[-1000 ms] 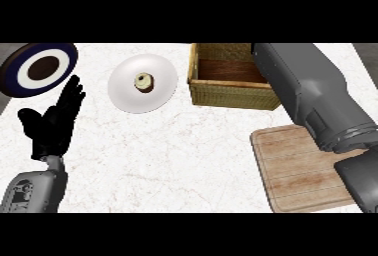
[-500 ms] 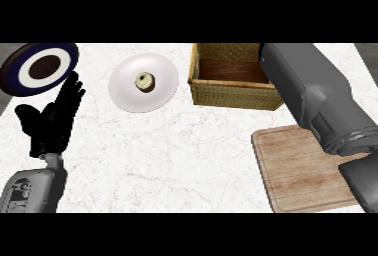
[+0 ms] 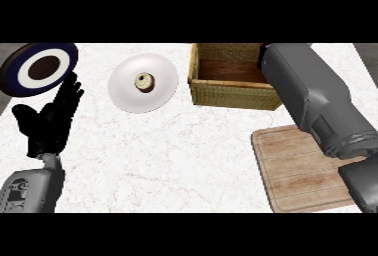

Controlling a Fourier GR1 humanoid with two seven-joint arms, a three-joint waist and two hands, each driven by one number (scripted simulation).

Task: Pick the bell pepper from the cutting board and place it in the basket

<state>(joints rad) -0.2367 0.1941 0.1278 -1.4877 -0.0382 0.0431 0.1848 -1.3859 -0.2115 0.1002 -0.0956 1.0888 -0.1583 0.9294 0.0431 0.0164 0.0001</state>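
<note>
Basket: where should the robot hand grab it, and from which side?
Best guess: the basket by the rim of its left wall, coming down from above on the left. It stands upright with its top open, so a robot hand can hook over that thin woven wall. The right forearm covers its right side, and the open left robot hand is on the free side.

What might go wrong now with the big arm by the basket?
1. The right forearm crosses the basket at its right rim, so it might bump the basket.
2. The pepper and the right hand are out of view, so the pepper might land outside the basket.
</note>
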